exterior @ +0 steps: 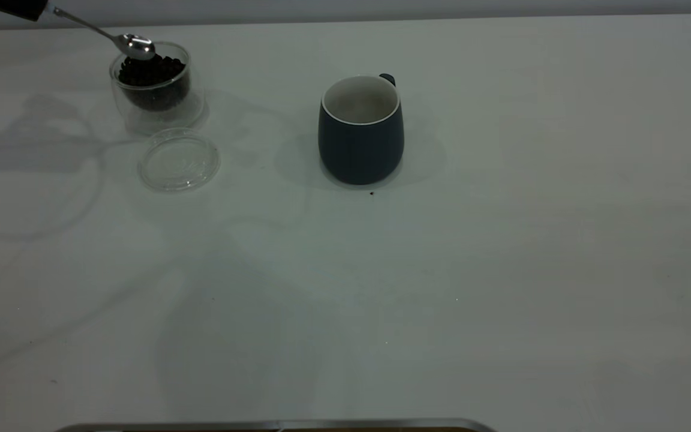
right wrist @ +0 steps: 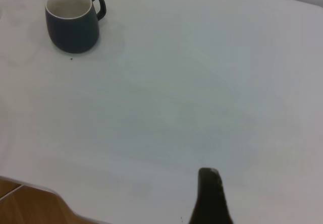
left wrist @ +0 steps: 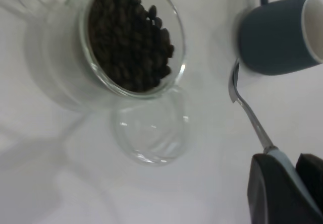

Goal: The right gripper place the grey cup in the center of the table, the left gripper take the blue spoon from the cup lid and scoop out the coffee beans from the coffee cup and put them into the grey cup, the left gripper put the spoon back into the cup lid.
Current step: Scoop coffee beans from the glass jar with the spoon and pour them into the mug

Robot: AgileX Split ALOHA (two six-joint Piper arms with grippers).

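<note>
- I judge I am at the scooping step: the grey cup (exterior: 361, 129) already stands upright near the middle of the table (exterior: 501, 270), open side up, and it looks empty inside.
- My left gripper (left wrist: 285, 186) is clenched on the pale handle of the blue spoon (exterior: 134, 45), and only its dark tip shows at the far corner of the exterior view.
- The spoon bowl hangs in the air, clear of the coffee cup (exterior: 156, 87) and the heap of coffee beans (exterior: 152, 75), and it looks empty and shiny.
- The coffee cup sits well to the left of the grey cup, with the cup lid (exterior: 179, 160) just in front of it, bare and flat on the table.
- Next I think I need to dip the bowl into the beans, level it, then carry it right to the grey cup's mouth without tilting.
- Nothing stands between the two cups; the risks I see are the glass rim catching the spoon and beans rolling off on the way.
- A tiny dark speck lies on the table just in front of the grey cup.
- My right gripper (right wrist: 211, 200) is parked well away from the grey cup near the table edge; it is open.
</note>
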